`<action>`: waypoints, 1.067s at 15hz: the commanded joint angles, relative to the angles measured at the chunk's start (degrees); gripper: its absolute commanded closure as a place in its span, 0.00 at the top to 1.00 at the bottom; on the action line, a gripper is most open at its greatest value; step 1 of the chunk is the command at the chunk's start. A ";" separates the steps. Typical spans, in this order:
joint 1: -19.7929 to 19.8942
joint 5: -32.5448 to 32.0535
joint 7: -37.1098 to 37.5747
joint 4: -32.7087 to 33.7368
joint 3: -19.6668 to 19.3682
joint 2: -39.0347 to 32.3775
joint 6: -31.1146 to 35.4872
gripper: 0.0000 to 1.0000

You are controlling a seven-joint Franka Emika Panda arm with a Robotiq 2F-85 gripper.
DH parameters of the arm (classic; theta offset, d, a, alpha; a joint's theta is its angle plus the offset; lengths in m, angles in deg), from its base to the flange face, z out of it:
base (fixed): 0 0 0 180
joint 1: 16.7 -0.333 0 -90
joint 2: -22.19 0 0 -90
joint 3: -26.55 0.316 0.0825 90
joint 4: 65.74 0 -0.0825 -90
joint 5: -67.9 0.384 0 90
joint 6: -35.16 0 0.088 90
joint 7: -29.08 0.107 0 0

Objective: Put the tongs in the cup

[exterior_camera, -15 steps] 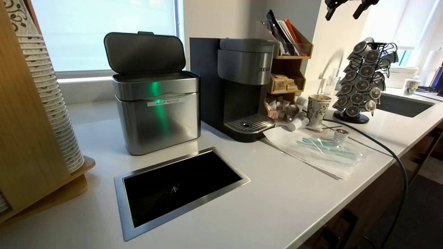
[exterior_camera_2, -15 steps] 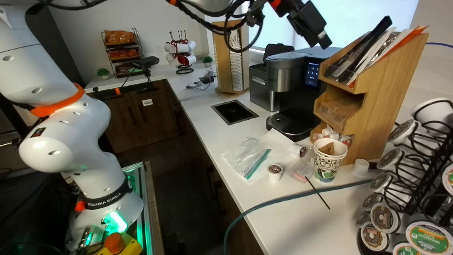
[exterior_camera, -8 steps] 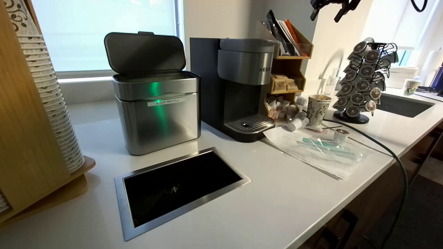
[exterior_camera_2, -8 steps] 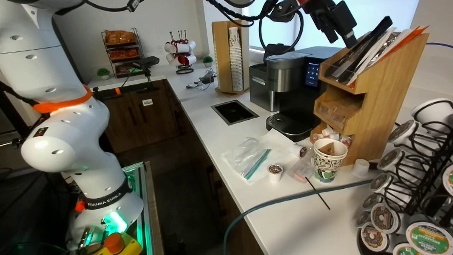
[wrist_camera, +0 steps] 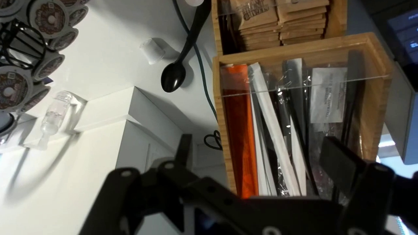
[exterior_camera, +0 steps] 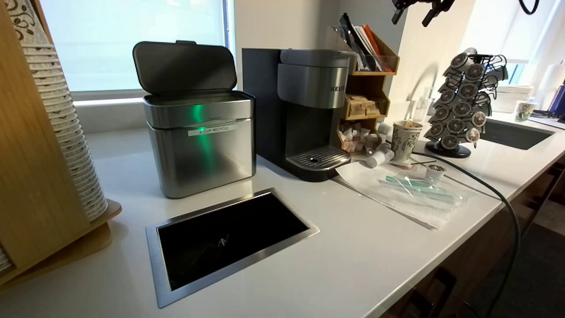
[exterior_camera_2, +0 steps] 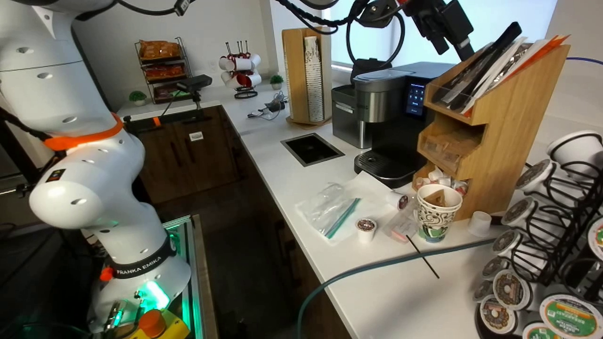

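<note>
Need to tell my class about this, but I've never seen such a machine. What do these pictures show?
The machine is a white robot arm with black jaws at its end. The two wide views come from cameras standing apart from it; the close view comes from its wrist, looking past the jaws at a wooden rack. On the counter stand that rack, a coffee maker, a bin, a pod tower and a patterned cup; a plastic bag lies there too. The jaws stand open and hold nothing. The task is to put the tongs, perhaps the dark thing sticking up from the rack, in the cup.
</note>
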 commanded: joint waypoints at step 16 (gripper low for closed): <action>-2.39 17.19 -7.84 24.49 -0.15 -21.45 -1.73 1.00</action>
